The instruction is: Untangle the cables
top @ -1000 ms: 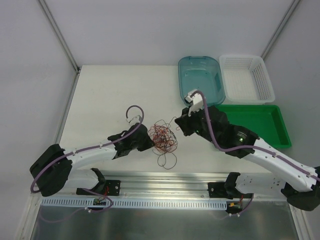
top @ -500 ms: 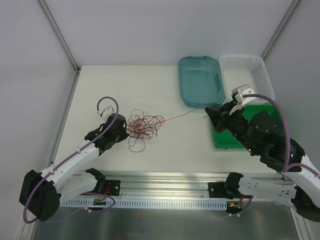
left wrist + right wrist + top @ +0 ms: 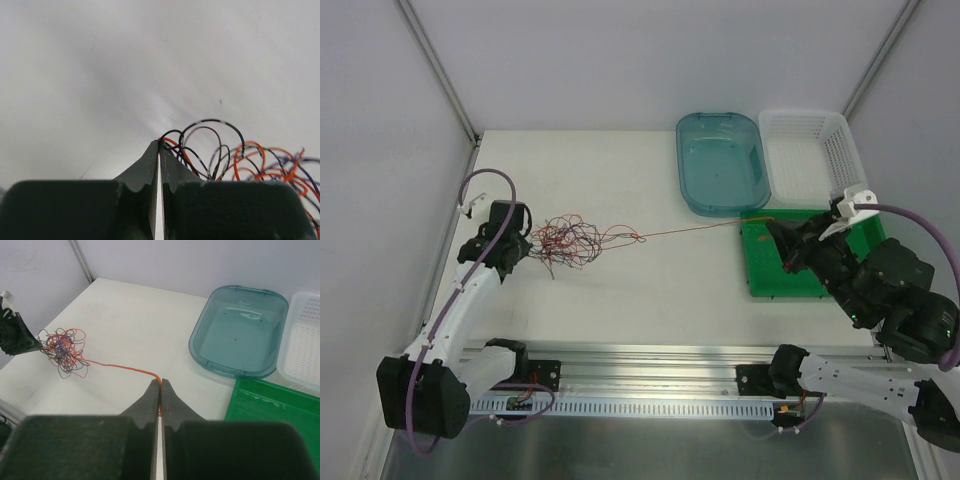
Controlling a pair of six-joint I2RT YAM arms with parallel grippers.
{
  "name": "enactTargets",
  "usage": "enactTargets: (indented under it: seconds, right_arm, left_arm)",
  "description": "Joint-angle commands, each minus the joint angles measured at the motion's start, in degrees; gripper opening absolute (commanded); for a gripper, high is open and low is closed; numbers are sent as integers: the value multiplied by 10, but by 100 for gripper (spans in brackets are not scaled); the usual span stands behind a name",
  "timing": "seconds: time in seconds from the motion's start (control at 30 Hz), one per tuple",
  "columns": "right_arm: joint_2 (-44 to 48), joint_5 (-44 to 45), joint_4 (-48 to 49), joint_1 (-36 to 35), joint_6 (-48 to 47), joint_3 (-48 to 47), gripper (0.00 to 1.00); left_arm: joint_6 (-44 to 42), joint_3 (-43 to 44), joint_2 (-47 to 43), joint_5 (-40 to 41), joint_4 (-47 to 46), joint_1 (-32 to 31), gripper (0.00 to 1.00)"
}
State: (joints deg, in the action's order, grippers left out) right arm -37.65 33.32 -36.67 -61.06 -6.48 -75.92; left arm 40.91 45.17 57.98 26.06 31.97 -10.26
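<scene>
So the left hand point(image 3: 159, 145) has its fingers pressed together, and in its wrist view a few black and orange loops of the cables point(image 3: 570, 238) are pinched right at the tips. It sits far over on the left side of the tabletop point(image 3: 620, 180), at the left edge of the bundle. The bundle itself is a loose nest of orange, black and purple wires held up off the tabletop just right of that hand.

The right hand point(image 3: 160, 382) is also closed tight, nipping one orange strand point(image 3: 690, 233) between its tips. That strand runs in a nearly straight line from the right side of the bundle across the middle of the tabletop to the hand, which hangs over the far-left corner of a green tray point(image 3: 765, 275) on the right.

Beyond the tray, at the far right, a teal tub point(image 3: 722, 160) sits beside a white basket point(image 3: 815, 155), basket to the right. Both are well apart from the bundle.
</scene>
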Motion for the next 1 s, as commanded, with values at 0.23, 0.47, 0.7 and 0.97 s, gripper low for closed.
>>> enactTargets:
  seconds: [0.23,0.47,0.7,0.97]
  right_arm:
    - [21,33,-51,0,26,14,1]
    - [-115,-112,-3,0,110,149,15]
    - [-276,-199,68,-1,139,176,59]
    - [-440,-276,174,6,68,71,66]
  left_arm:
    - [-100,75,50,-60,24,137,0]
    - [-185,33,2,-233,-3,136,0]
    - [-227,-42,-60,-379,-45,136,0]
    - [-222,-54,-75,-381,-51,136,0]
